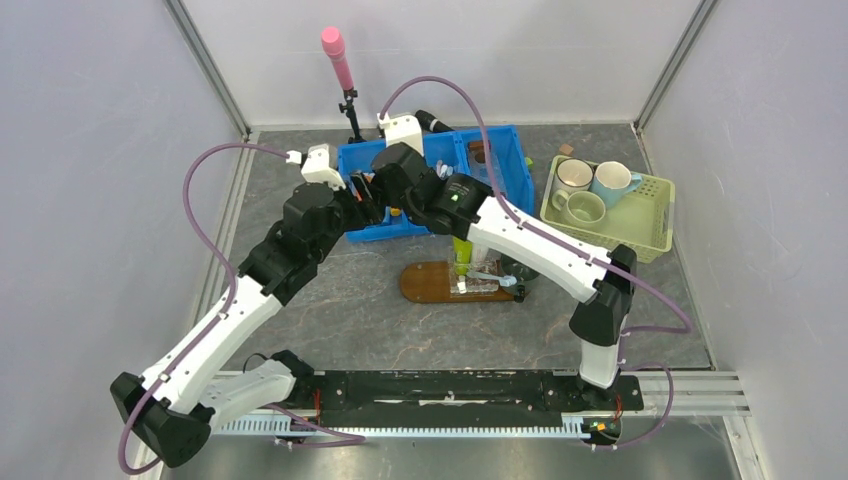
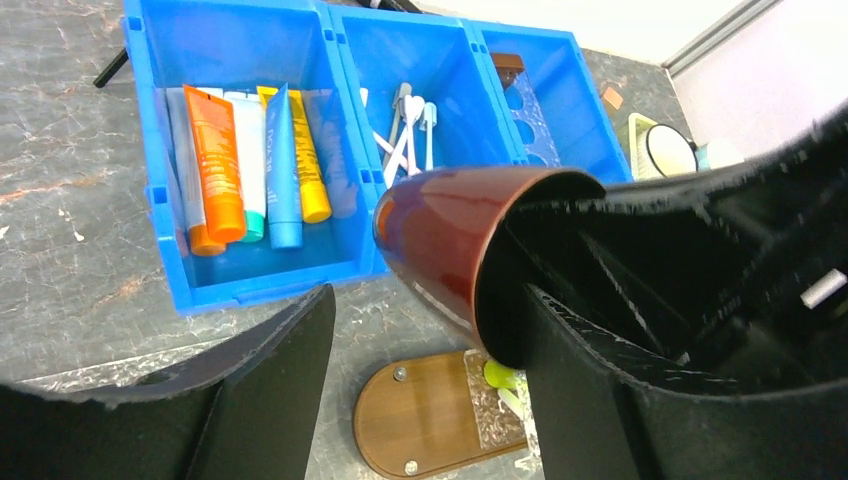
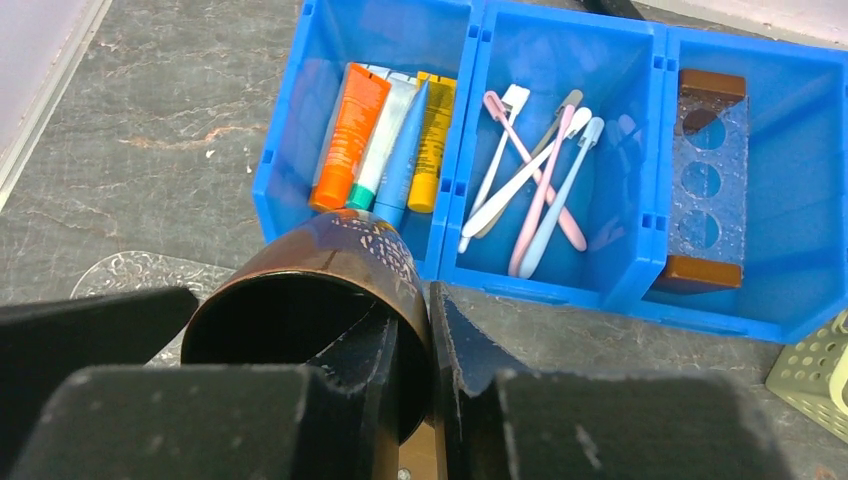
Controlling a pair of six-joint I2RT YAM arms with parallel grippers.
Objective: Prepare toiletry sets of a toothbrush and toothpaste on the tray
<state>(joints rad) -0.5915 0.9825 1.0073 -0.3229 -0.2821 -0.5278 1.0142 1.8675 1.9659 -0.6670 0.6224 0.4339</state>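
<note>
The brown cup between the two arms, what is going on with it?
The right gripper is shut on the rim of the brown cup and holds it in the air in front of the blue bin. The left gripper is open close to the cup, not gripping it. Underneath, the tray carries a green toothpaste tube.

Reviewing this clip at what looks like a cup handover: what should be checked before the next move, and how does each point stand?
1. Right gripper clamped on cup rim: ok.
2. Left gripper open, cup between its fingers: ok.
3. Left fingers touching cup: cannot tell.
4. Tray has a bare near end: ok.
5. Set on tray complete: cannot tell, the right arm hides most of it.
6. Bin holds tubes and toothbrushes: ok.
</note>
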